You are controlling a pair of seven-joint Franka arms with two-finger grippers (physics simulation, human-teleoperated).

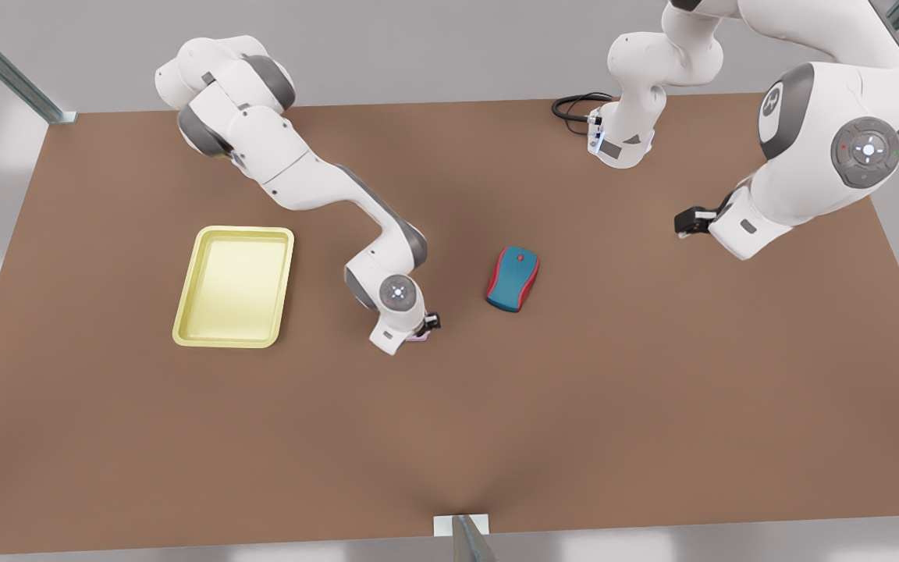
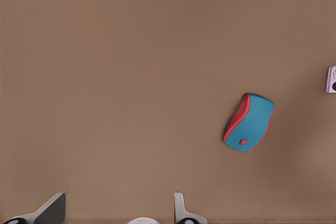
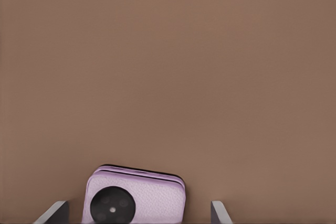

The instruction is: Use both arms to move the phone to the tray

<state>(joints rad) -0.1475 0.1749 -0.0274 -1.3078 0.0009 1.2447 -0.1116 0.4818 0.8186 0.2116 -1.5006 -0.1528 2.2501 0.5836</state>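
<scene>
Tabletop scene — two Franka arms over a brown table (image 1: pixel 449 437). The right gripper (image 1: pixel 423 328) is lowered to the table surface near the middle, between the tray (image 1: pixel 232 286) and the computer mouse (image 1: pixel 513 279). In the right wrist view its two fingers (image 3: pixel 54 212) are spread, one on either side of the phone (image 3: pixel 134 196), with a gap visible between each finger and the phone's edges; the phone is not gripped. The phone — pale pink, with a black round camera circle facing up — lies flat on the table beneath this gripper, well apart from the pale yellow tray, which lies toward the front view's left. The teal-and-red mouse lies just toward the front view's right of the right gripper. The left gripper (image 1: pixel 687 222) hangs above the table at the front view's right, waiting; its fingers (image 2: pixel 181 211) are parted and hold nothing.
</scene>
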